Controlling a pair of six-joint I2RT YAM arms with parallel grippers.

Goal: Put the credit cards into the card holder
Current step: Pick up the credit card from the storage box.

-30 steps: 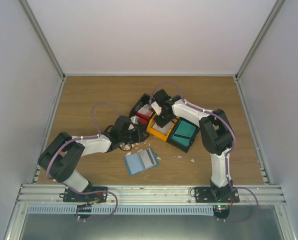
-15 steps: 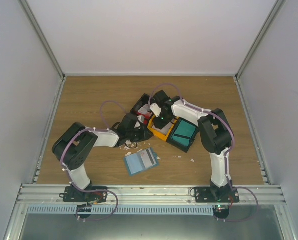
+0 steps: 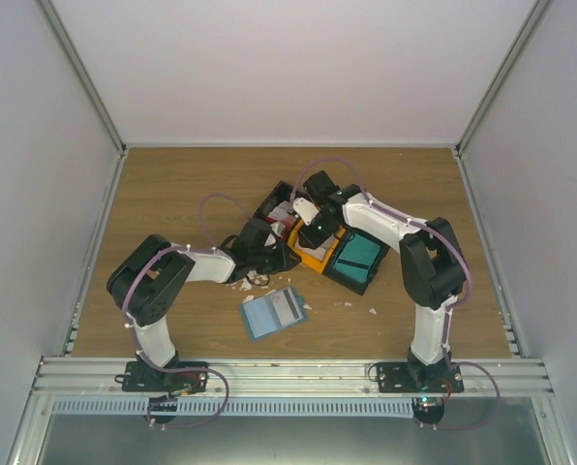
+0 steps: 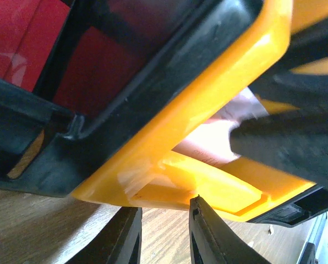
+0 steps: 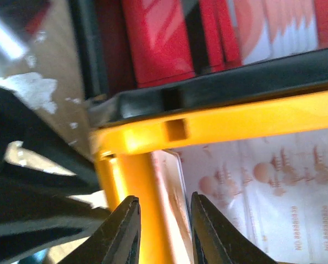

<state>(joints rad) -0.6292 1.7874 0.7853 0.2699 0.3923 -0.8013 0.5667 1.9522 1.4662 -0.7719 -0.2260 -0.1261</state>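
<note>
Credit cards (image 5: pixel 252 187) lie in the orange bin (image 5: pixel 219 124), just beyond the right end effector (image 5: pixel 164 201), whose jaws stand apart astride a card's edge. We judge the right arm nearer. The left end effector (image 4: pixel 164 212), narrowly apart and empty, sits outside. The card holder (image 3: pixel 274 313) lies open on the table (image 3: pixel 172 194), near side.

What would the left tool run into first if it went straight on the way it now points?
The orange bin: its outer wall sits directly ahead of the left tool, apparently almost touching it, though depth is hard to judge this close.
</note>
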